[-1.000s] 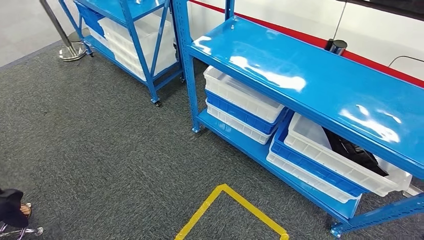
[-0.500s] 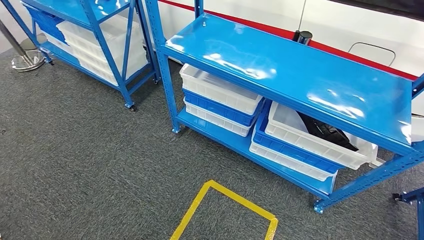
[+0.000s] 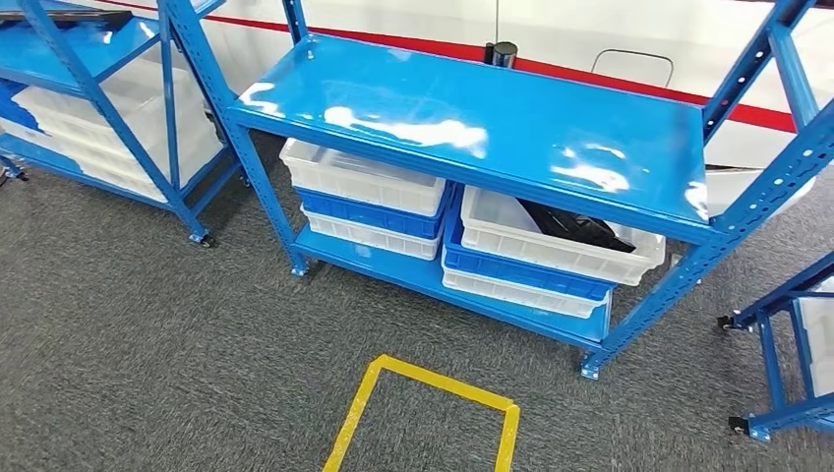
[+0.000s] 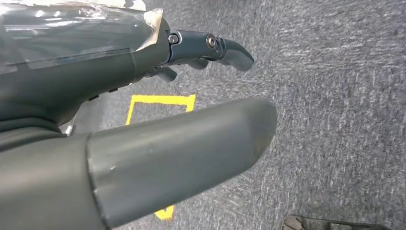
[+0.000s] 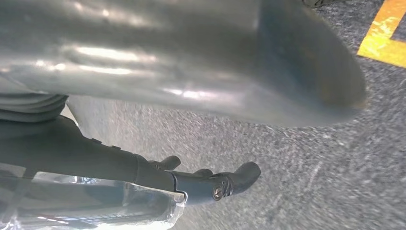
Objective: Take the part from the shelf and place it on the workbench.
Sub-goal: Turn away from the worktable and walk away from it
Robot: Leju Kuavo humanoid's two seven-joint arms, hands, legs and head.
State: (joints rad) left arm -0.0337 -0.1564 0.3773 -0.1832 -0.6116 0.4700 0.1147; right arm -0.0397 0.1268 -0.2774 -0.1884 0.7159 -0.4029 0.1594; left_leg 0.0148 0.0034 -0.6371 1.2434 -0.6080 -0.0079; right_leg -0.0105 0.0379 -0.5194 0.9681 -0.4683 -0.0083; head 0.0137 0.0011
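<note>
While I'm facing the blue shelf, the part, a dark thing I can't make out well, sits in the upper white bin on the shelf's lower level, right-hand stack. More bins are stacked beside it on that level. Yellow tape marks the carpet in front of the shelf. My left robot hand and right robot hand both hang over the carpet, fingers apart, holding nothing.
</note>
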